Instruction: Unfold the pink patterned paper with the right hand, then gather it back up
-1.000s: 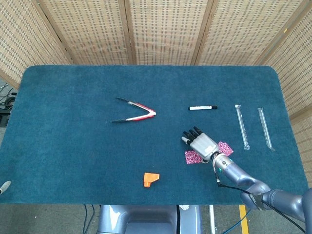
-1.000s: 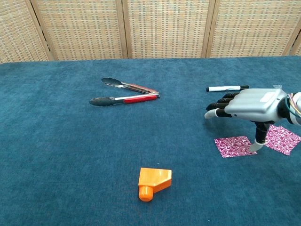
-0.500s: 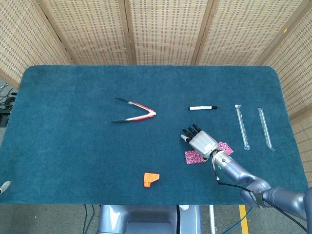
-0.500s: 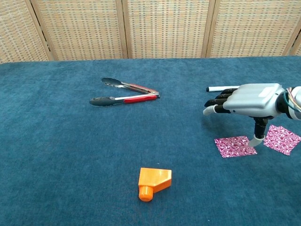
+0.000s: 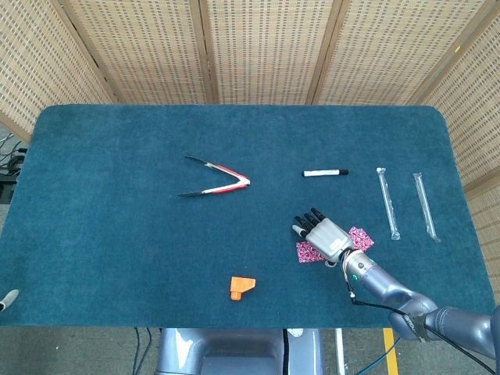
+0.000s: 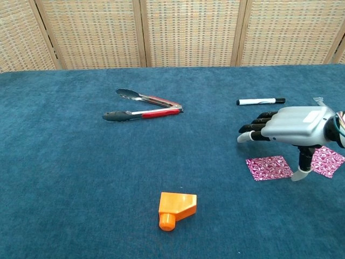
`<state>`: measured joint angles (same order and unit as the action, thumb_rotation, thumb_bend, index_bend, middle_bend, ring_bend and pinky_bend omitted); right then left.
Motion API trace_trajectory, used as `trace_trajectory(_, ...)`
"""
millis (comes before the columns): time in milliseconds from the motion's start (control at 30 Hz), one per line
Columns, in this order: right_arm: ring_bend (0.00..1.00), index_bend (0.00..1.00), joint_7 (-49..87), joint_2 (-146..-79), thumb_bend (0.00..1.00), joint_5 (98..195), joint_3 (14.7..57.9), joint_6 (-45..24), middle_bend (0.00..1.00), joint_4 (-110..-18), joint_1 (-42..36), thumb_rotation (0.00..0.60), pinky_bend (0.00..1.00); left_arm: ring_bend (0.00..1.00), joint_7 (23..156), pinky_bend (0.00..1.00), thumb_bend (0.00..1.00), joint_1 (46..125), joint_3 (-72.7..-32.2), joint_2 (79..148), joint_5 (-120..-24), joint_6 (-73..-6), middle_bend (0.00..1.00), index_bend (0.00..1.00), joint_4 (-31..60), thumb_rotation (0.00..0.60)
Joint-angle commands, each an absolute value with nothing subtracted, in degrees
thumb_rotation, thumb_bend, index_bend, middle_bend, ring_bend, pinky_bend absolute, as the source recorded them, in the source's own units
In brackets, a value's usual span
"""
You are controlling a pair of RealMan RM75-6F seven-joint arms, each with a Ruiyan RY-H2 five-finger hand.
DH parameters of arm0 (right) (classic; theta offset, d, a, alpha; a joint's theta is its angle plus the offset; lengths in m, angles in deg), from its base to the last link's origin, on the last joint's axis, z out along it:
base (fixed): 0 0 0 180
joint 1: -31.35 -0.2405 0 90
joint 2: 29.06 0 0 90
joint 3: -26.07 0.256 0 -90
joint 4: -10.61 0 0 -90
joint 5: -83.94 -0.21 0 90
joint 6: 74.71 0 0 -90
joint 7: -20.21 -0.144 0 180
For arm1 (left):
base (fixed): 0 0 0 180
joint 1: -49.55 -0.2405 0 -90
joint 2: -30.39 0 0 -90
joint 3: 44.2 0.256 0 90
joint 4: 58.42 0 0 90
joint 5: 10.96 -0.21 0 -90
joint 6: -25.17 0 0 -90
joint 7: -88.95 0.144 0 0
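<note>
The right hand (image 6: 294,126) hovers palm-down over the two pink patterned papers (image 6: 269,167), close to the near edge of the table (image 5: 117,234) and toward its right side. Its fingers (image 6: 253,129) stretch out flat and slightly apart, pointing toward the left edge, while the thumb (image 6: 301,170) hangs straight down, its tip at the cloth beside the left paper's right edge; whether it touches that paper cannot be told. The hand holds nothing. The two papers lie flat on the blue cloth, either side of the thumb, one left of it and one (image 6: 327,161) partly hidden behind the wrist.

An orange plastic piece (image 6: 177,209) sits near the near edge, well left of the papers, with bare cloth between them. The tongs (image 5: 217,180) lie around the table's middle, jaws spread toward the left edge, well apart from the hand. A black-and-white marker (image 5: 325,172) lies beyond the hand toward the far edge. Two clear wrapped straws (image 5: 387,202) lie lengthwise near the right edge, the nearer one just right of the papers. The left third of the table is open cloth.
</note>
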<state>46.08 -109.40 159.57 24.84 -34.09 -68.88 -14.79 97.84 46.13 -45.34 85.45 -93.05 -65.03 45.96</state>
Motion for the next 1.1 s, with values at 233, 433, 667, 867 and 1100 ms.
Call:
trace_trajectory(233, 0.00, 0.00, 44.88, -110.47, 0.00, 160.29, 24.75, -34.29, 0.00, -66.39, -14.91, 0.600, 0.00, 0.00, 98.12, 0.00, 0.12, 46.19, -45.43, 85.42, -92.93, -65.05, 0.00, 0.02, 46.08, 0.600)
trace_trajectory(433, 0.00, 0.00, 43.97, -110.92, 0.00, 160.34, 25.24, -34.78, 0.00, -64.66, -15.41, 0.600, 0.00, 0.00, 98.22, 0.00, 0.12, 46.25, -45.45, 85.55, -92.62, -64.83, 0.00, 0.02, 46.02, 0.600)
trace_trajectory(667, 0.00, 0.00, 43.53, -111.40, 0.00, 160.03, 25.94, -35.51, 0.00, -63.27, -16.18, 0.600, 0.00, 0.00, 98.01, 0.00, 0.12, 46.27, -45.52, 85.64, -92.32, -64.70, 0.00, 0.02, 45.73, 0.600)
trace_trajectory(867, 0.00, 0.00, 43.49, -111.85, 0.00, 160.13, 26.36, -35.74, 0.00, -62.79, -16.81, 0.600, 0.00, 0.00, 97.60, 0.00, 0.12, 46.04, -45.49, 85.69, -91.90, -64.77, 0.00, 0.02, 45.34, 0.600)
trace_trajectory(1100, 0.00, 0.00, 44.36, -110.48, 0.00, 160.38, 26.37, -34.75, 0.00, -65.35, -16.69, 0.600, 0.00, 0.00, 97.18, 0.00, 0.12, 46.07, -45.49, 85.73, -92.02, -64.72, 0.00, 0.02, 45.07, 0.600)
